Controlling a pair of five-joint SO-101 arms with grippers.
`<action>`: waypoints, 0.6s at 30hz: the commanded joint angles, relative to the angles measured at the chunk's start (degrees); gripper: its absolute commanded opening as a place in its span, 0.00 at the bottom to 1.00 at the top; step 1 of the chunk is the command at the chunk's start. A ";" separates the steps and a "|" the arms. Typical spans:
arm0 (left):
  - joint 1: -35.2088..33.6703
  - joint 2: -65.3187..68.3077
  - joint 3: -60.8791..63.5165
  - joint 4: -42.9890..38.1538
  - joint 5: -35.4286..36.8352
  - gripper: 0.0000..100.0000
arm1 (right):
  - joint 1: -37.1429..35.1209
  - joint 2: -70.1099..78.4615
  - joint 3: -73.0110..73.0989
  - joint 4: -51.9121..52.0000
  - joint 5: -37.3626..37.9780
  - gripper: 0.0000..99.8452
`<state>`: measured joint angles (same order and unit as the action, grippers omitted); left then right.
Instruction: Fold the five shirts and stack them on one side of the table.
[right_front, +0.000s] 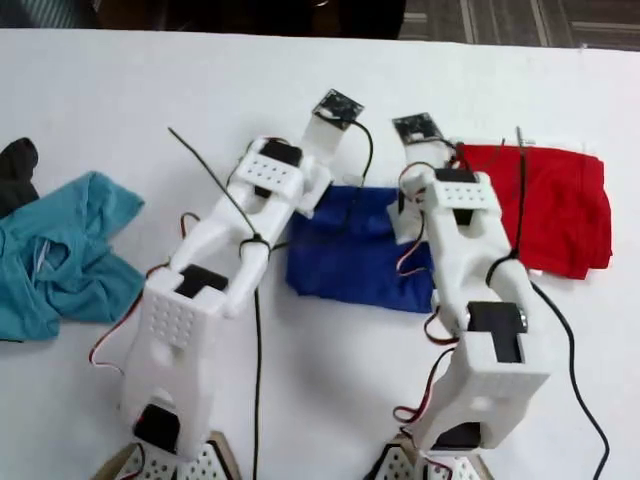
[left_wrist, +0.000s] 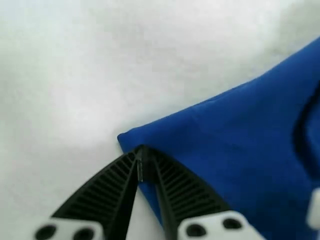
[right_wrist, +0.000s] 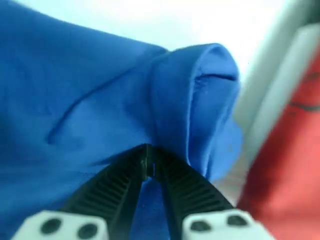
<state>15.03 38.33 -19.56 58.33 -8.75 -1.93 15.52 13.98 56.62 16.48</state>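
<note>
White tabletop (right_front: 150, 90) spreads under both arms in the high view, with the blue shirt (right_front: 350, 260) lying partly folded near the middle, between the heads of the left arm (right_front: 200, 290) and the right arm (right_front: 480, 300). Just beside it, on the right arm's side, lies the red shirt (right_front: 560, 205) as a flat folded block; its near edge is hidden behind the right arm, so I cannot tell whether the two shirts touch. Well apart on the left arm's side, a teal shirt (right_front: 60, 255) sits crumpled, and a dark garment (right_front: 18, 170) lies bunched against its far edge at the table's border. From above, both arms' heads cover their fingertips. In the left wrist view, the left gripper (left_wrist: 142, 159) has its black ribbed fingers (left_wrist: 110, 185) drawn together, with only a hairline gap at the tips. They pinch the very corner of the blue shirt (left_wrist: 240, 150), which lies low on the table (left_wrist: 100, 60). In the right wrist view, the right gripper (right_wrist: 149, 162) is likewise closed. Its fingers (right_wrist: 115, 185) meet on the blue shirt (right_wrist: 75, 100) where a rolled fold of cloth bulges up just past the tips. The red shirt (right_wrist: 285, 175) shows nearby, to one side of that fold.
</note>
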 joint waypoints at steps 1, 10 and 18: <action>-0.70 -0.44 -2.51 -0.62 0.18 0.03 | 3.74 0.13 -1.93 3.12 0.09 0.02; -0.70 -0.44 -2.51 -0.70 4.22 0.03 | 5.23 -0.75 -1.67 14.20 5.27 0.02; -0.70 -1.32 -2.86 -0.26 5.89 0.03 | 5.23 -16.40 -1.67 13.23 8.62 0.02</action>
<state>15.12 38.33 -19.56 58.33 -3.38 2.64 7.60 13.45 70.51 24.48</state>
